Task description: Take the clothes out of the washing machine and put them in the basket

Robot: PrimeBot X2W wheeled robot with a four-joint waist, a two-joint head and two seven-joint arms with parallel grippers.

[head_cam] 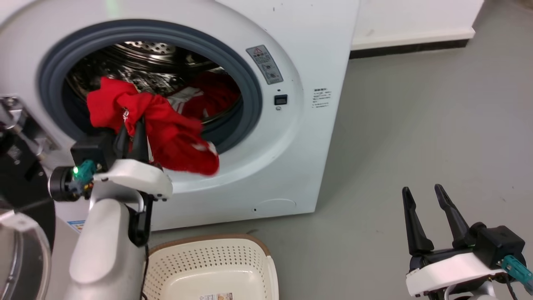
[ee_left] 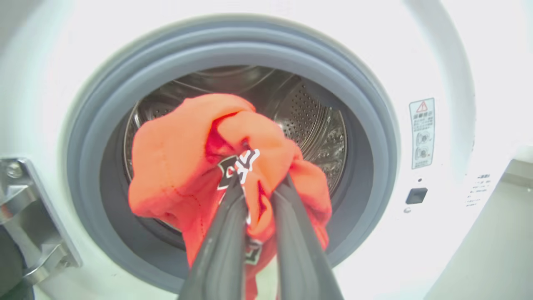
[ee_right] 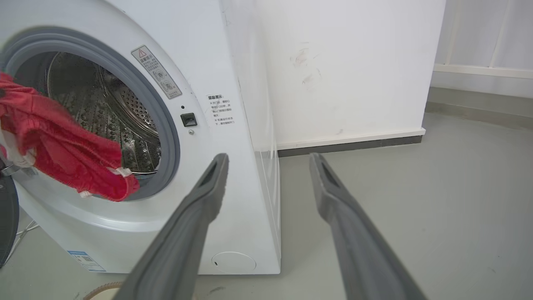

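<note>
A red garment (head_cam: 166,133) with white lettering hangs out of the washing machine's (head_cam: 291,137) round porthole, my left gripper (head_cam: 132,129) shut on it in front of the grey gasket. In the left wrist view the same red garment (ee_left: 187,158) bunches around the gripper (ee_left: 258,183). More red clothes (head_cam: 212,98) with white trim lie deeper in the steel drum. The cream basket (head_cam: 212,271) stands on the floor below the porthole. My right gripper (head_cam: 422,193) is open and empty at the lower right, well away from the machine; its fingers (ee_right: 208,187) point at the machine's corner.
The open door (head_cam: 21,233) with its metal hinge (head_cam: 16,121) stands at the left beside my left arm. Grey floor (head_cam: 416,125) stretches to the right of the machine, up to a white wall (ee_right: 354,62) with a dark skirting.
</note>
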